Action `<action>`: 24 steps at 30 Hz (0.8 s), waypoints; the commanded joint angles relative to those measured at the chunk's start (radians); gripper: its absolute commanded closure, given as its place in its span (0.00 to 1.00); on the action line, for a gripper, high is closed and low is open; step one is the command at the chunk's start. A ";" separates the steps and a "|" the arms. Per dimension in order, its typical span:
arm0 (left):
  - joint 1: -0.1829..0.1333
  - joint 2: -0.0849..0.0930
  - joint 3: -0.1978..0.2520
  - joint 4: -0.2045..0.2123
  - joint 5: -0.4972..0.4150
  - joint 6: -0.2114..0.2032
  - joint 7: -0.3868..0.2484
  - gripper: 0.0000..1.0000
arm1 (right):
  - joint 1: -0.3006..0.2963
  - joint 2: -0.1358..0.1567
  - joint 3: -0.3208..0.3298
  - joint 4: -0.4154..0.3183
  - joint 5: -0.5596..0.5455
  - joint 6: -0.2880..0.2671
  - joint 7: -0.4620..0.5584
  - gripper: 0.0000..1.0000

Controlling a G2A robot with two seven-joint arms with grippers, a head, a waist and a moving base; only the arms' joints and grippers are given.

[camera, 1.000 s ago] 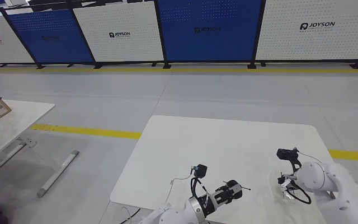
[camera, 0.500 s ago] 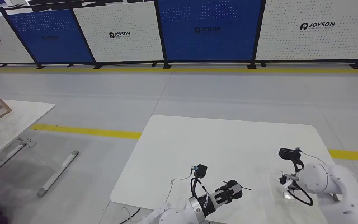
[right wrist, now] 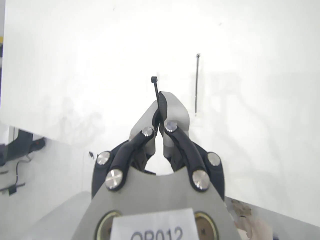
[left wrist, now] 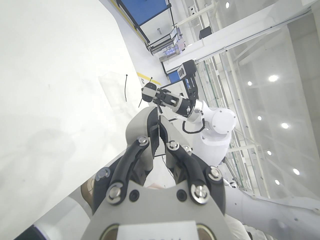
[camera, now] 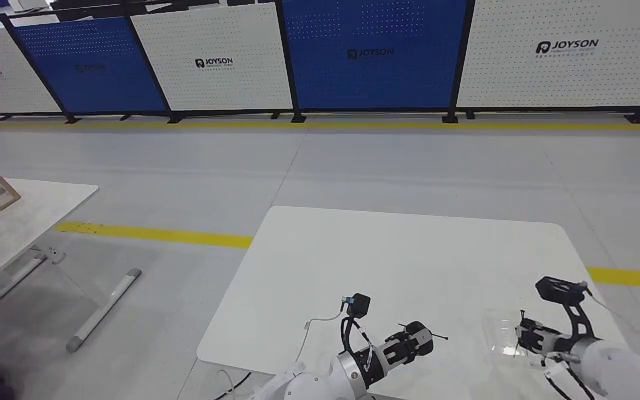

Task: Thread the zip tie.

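We see a broad white worktop [camera: 400, 250] with both arms at its near edge, well apart from each other. The left gripper [camera: 418, 340] sits over the near edge about halfway along it. In its own wrist view the left gripper [left wrist: 158, 112] has its fingers [left wrist: 140, 128] pressed together on a thin black strip [left wrist: 159, 110]. A short end of that strip pokes out past the tips. In the top view it shows as a fine dark line crossing the gripper, and we take it for a zip tie, though it is too slim for us to be sure. The right gripper [camera: 527, 338] is towards the right near corner and hangs above a clear plastic bag [camera: 498, 330] that lies flat on the worktop. From the left wrist view we see the right gripper [left wrist: 148, 93] farther off, raised above the worktop, with the bag [left wrist: 107, 83] nearby on the surface. In its own view the right gripper [right wrist: 160, 98] is closed on a black zip tie [right wrist: 156, 88]. The square head of this tie stands out beyond the fingertips. The smallest piece is a loose zip tie [right wrist: 196, 83] lying straight on the worktop just beside the right gripper, with its head pointing away from it. From the left wrist view the loose zip tie [left wrist: 125, 88] seems to us to rest on the bag, touched by neither gripper.
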State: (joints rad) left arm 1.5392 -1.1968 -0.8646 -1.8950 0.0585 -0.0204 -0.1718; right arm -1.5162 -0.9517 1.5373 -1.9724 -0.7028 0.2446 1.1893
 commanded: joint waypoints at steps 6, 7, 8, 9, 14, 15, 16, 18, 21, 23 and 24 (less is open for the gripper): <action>0.000 0.000 0.000 0.000 0.000 0.000 0.000 1.00 | 0.003 0.000 -0.002 0.001 -0.005 0.025 0.000 1.00; 0.000 0.000 0.000 0.000 0.000 0.000 0.000 1.00 | 0.003 0.000 -0.002 0.001 -0.005 0.025 0.000 1.00; 0.000 0.000 0.000 0.000 0.000 0.000 0.000 1.00 | 0.003 0.000 -0.002 0.001 -0.005 0.025 0.000 1.00; 0.000 0.000 0.000 0.000 0.000 0.000 0.000 1.00 | 0.003 0.000 -0.002 0.001 -0.005 0.025 0.000 1.00; 0.000 0.000 0.000 0.000 0.000 0.000 0.000 1.00 | -0.025 -0.003 0.008 -0.012 -0.022 0.036 -0.104 1.00; 0.000 0.000 0.000 0.000 0.000 0.000 0.000 1.00 | -0.044 -0.005 0.026 -0.025 -0.004 0.049 -0.133 1.00; 0.000 0.000 0.000 0.000 0.000 0.000 0.000 1.00 | -0.058 -0.006 0.043 -0.036 0.013 0.058 -0.157 1.00; 0.000 0.000 0.000 0.000 0.000 0.000 0.000 1.00 | -0.105 -0.009 0.089 -0.073 0.054 0.073 -0.225 1.00; 0.000 0.000 0.000 0.000 0.000 0.000 0.000 1.00 | -0.191 -0.014 0.134 -0.133 0.085 0.060 -0.318 1.00; 0.000 0.000 0.000 0.000 0.000 0.000 0.000 1.00 | -0.237 -0.017 0.143 -0.160 0.080 0.069 -0.347 1.00; 0.000 0.000 0.000 0.000 0.000 0.000 0.000 1.00 | -0.237 -0.017 0.143 -0.160 0.080 0.069 -0.347 1.00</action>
State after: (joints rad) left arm 1.5392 -1.1968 -0.8646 -1.8950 0.0585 -0.0204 -0.1718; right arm -1.7497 -0.9682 1.6812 -2.1303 -0.6209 0.3124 0.8429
